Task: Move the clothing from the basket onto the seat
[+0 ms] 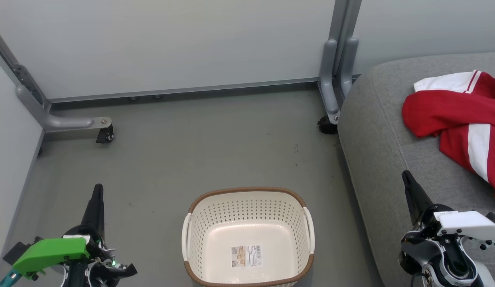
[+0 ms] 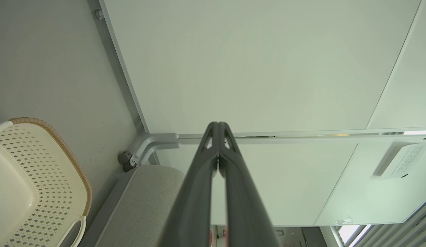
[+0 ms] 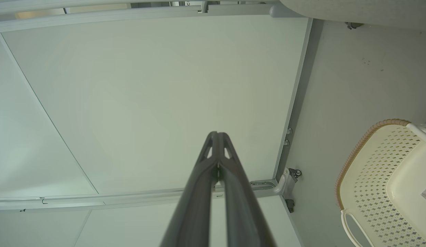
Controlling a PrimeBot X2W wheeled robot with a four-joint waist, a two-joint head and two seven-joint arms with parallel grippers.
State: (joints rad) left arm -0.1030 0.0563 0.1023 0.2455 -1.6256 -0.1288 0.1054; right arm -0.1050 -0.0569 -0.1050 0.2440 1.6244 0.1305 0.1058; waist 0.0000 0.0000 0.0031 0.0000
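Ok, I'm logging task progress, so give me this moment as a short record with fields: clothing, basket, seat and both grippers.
clothing: red and white, crumpled on the seat, cut off by the head view's right edge
basket: cream, on the floor, empty apart from its paper label
seat: grey cushion, right of the basket
left gripper: jaws shut, holding nothing
right gripper: jaws shut, holding nothing
task: not done yet

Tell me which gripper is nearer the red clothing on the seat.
Right. The right gripper hovers over the near edge of the seat, just short of the clothing; the left gripper is on the other side of the basket.
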